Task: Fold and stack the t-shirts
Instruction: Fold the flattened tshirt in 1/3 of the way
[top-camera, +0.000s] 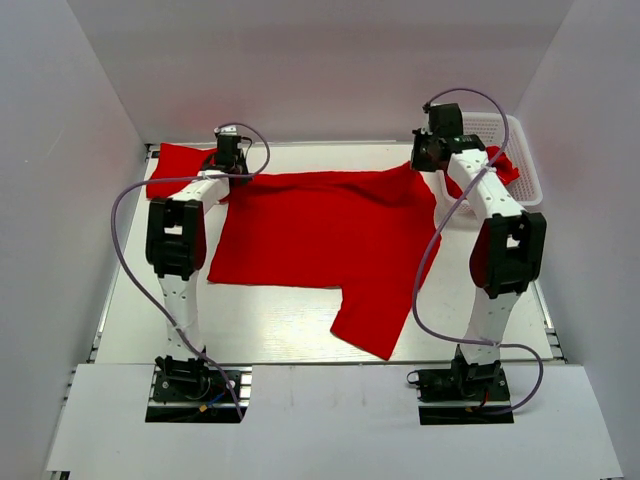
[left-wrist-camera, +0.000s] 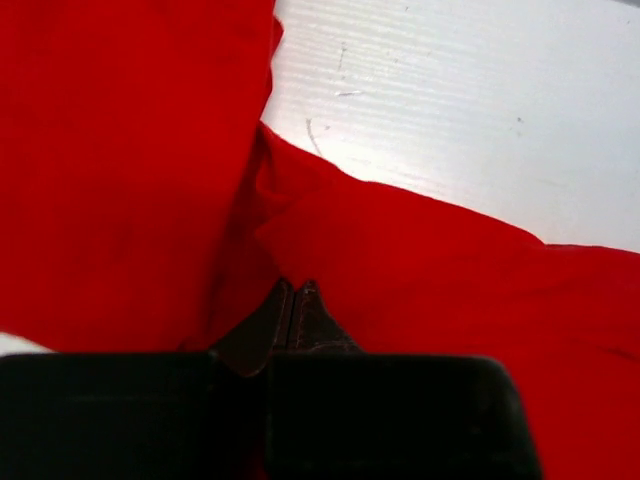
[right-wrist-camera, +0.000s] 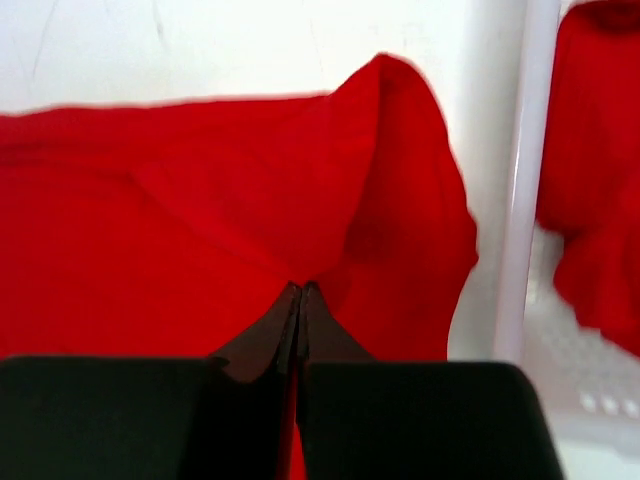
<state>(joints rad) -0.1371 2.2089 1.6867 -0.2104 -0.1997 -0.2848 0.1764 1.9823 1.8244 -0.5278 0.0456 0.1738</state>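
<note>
Shirt (top-camera: 320, 235) down mid-table (top-camera: 270, 320), spread mostly flat, far edge running left-right between the arms. One sleeve poking out near-right, some slack cloth peaked up at the far-right corner.

Pinched at both far corners: far-left in left gripper (top-camera: 229, 165), far-right in right gripper (top-camera: 425, 155). Both clenched on the shirt. From the wrist views: tips pressed together, red fabric creasing into each pinch.

Reason for the two-corner hold, best guess: to keep the far edge taut and straight so the body lies without wrinkles and gives a clean line for the first fold. Left corner held low near the table, right one higher, so the cloth hangs there. Looks like the flatten/align step, no fold made in this shirt yet.

Next move probably needs both grippers travelling together at matched pace, otherwise a skewed edge. Also needs the near-right sleeve tucked in at some point.

More red cloth (top-camera: 172, 170) at far-left, touching the pinched corner. Cannot tell whether a separate shirt or a sleeve of this one.

Basket (top-camera: 522, 140) at far-right, just right of the right gripper, with another red shirt (top-camera: 505, 165) lying inside it. Presumably the supply of unfolded ones.

Risk: right corner close to the basket wall, possible snag.
</note>
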